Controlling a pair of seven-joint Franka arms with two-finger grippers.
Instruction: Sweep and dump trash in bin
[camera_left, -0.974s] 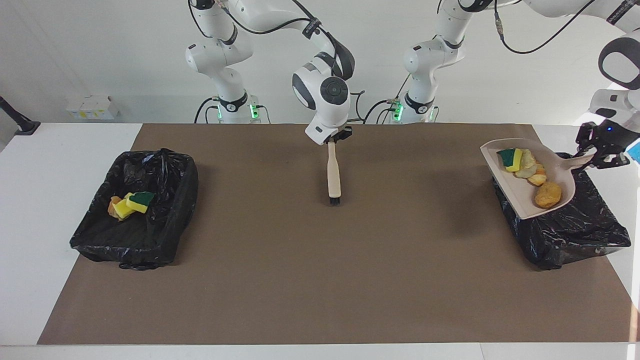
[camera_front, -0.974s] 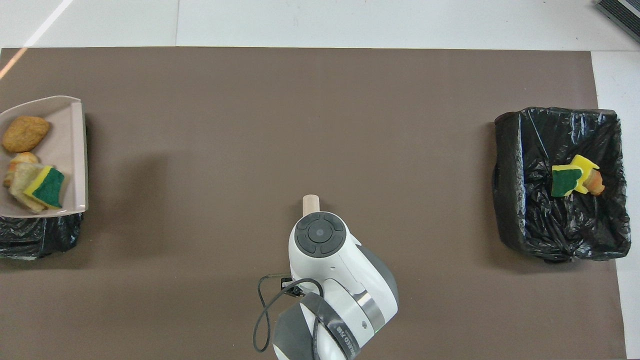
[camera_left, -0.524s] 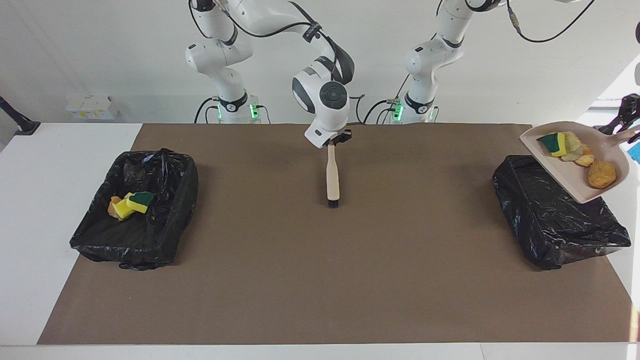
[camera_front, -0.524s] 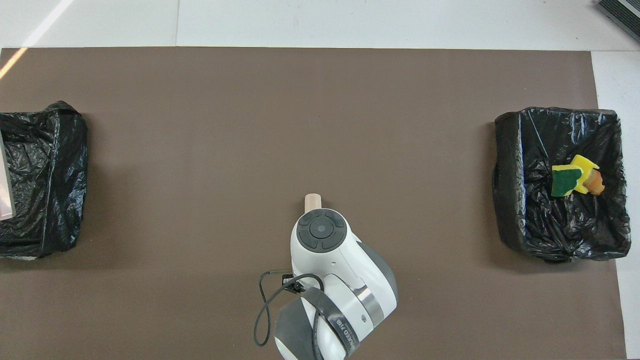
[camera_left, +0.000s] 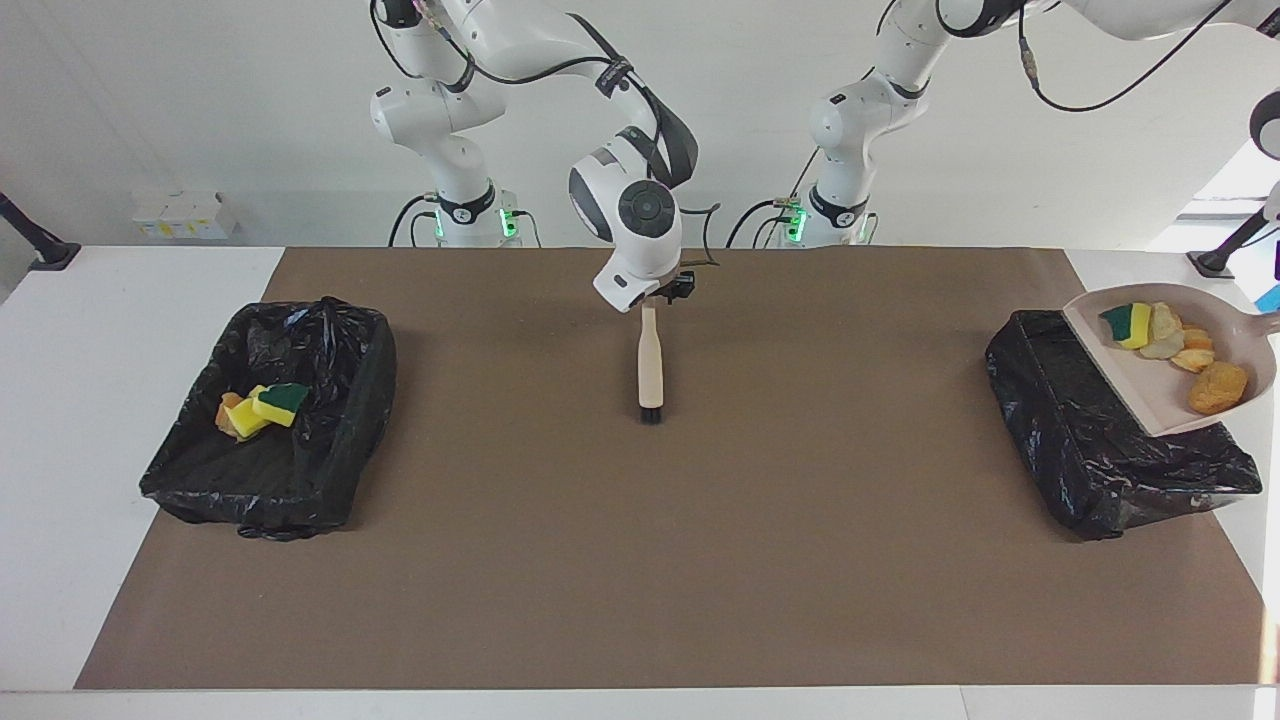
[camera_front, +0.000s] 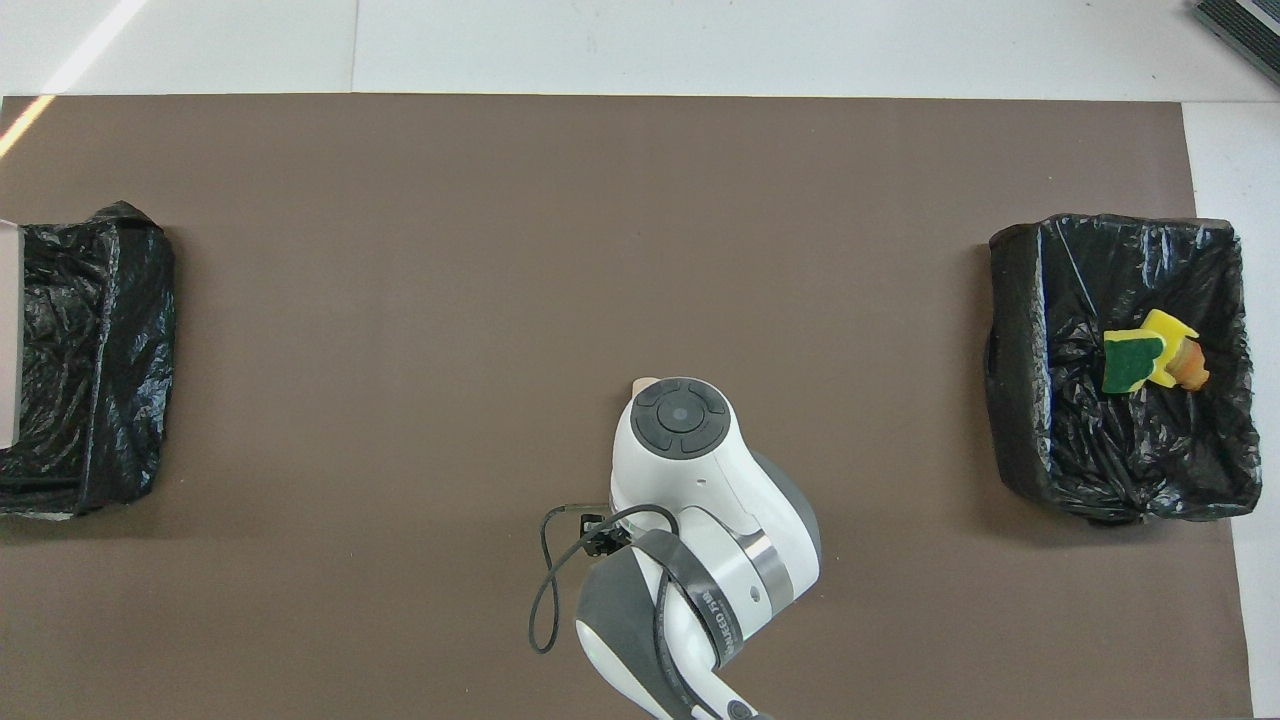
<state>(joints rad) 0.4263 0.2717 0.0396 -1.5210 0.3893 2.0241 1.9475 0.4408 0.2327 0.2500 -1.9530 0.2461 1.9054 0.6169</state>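
A plain white wall backs a white table (camera_left: 60, 400) covered by a brown mat, with a black bag-lined bin (camera_left: 1100, 440) at the left arm's end and a second black bag-lined bin (camera_left: 330, 440) at the right arm's end, already holding three scraps (camera_left: 255, 408). The trash still to dump, four sponge and bread-like pieces (camera_left: 1180, 350), lies in a beige plastic dustpan (camera_left: 1120, 375) raised over the first bin. The pan's wide open lip faces the table's middle, directly above the bin's mouth, and the pieces sit back toward the handle, which runs out of view to the left gripper, closed on it. Tipping the lip downward looks like the next move. The right gripper (camera_left: 668, 290) is opening near the middle of the mat's back edge with a pale wooden brush (camera_left: 650, 360) hanging bristles-down beneath it — whether it grips or has let go, I cannot tell.
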